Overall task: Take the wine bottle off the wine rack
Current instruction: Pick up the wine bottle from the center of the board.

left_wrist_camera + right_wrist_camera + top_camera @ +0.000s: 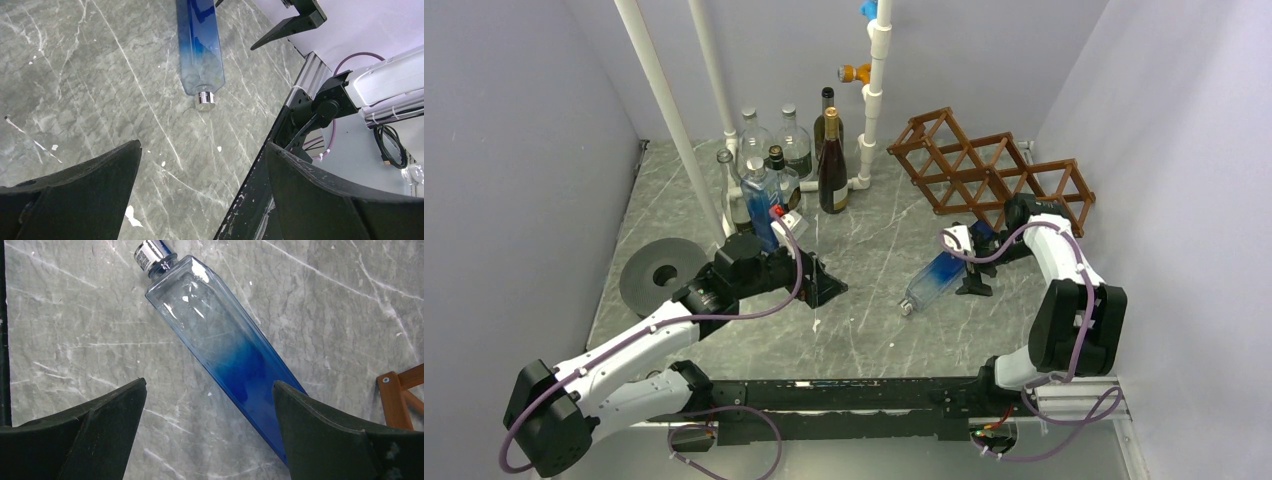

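The wine bottle (932,280), clear glass fading to blue with a silver cap, lies flat on the grey marble table, cap toward the front left. The brown lattice wine rack (989,170) stands behind it at the back right, apart from it, its cells empty. My right gripper (969,262) is open over the bottle's blue end. In the right wrist view the bottle (225,340) runs diagonally between the open fingers of that gripper (209,382). My left gripper (829,285) is open and empty to the bottle's left. Its wrist view shows this gripper (202,145) and the bottle's cap end (202,45).
Several upright bottles (784,165) stand at the back left by white pipes (874,90). A grey disc (661,272) lies at the left. A corner of the rack (395,395) shows at the right. A black rail (844,395) runs along the front edge.
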You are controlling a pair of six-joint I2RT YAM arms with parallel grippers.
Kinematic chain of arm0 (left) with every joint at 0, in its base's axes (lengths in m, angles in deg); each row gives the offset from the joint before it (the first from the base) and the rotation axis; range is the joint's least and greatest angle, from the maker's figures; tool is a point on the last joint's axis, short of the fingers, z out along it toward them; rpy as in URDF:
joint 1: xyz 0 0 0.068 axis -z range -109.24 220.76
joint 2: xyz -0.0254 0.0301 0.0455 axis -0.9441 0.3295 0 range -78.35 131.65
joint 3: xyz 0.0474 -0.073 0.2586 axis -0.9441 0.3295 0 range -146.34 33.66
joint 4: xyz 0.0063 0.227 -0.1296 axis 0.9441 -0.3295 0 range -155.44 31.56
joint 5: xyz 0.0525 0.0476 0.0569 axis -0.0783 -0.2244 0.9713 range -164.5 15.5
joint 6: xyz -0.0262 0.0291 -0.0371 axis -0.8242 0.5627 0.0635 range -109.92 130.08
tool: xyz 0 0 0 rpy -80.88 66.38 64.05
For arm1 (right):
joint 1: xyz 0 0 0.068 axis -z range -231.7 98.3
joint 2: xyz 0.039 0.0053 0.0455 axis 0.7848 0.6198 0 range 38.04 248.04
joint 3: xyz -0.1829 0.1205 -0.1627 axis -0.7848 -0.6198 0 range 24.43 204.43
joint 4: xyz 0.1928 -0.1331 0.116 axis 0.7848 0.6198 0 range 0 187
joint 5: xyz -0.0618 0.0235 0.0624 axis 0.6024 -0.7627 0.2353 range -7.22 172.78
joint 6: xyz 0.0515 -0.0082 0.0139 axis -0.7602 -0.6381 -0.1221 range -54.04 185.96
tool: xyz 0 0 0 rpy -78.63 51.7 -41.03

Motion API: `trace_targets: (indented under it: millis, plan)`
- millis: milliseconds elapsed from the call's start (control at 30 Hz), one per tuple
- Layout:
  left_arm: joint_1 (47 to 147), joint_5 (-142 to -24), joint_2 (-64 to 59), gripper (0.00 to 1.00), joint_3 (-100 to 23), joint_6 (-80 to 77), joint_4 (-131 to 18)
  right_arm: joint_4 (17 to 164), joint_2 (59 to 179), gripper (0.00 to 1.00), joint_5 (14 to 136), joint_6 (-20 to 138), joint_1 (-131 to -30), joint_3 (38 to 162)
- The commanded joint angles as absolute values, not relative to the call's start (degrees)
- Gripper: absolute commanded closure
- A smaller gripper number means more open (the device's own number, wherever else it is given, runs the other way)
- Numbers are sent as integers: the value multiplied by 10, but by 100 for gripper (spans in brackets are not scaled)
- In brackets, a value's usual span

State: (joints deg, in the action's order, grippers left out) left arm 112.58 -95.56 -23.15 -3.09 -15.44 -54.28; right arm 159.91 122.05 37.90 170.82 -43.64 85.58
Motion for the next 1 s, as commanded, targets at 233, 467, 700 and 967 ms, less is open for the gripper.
trace_targets:
  millis: [233, 467, 700, 967]
  plan:
    - [1126, -946, -254, 0, -21, -143, -532, 1563, 1219, 0, 461, 1773, -463, 864]
    - [1126, -947, -256, 1, -17, -144, -530, 1490, 1242, 0, 519, 1750, -510, 858]
    - [1126, -941, -265, 0, -12, -140, -535, 1442, 1286, 0, 597, 1743, -548, 859]
    - [1126, -939, -268, 0, -7, -137, -534, 1396, 1319, 6, 646, 1752, -550, 849]
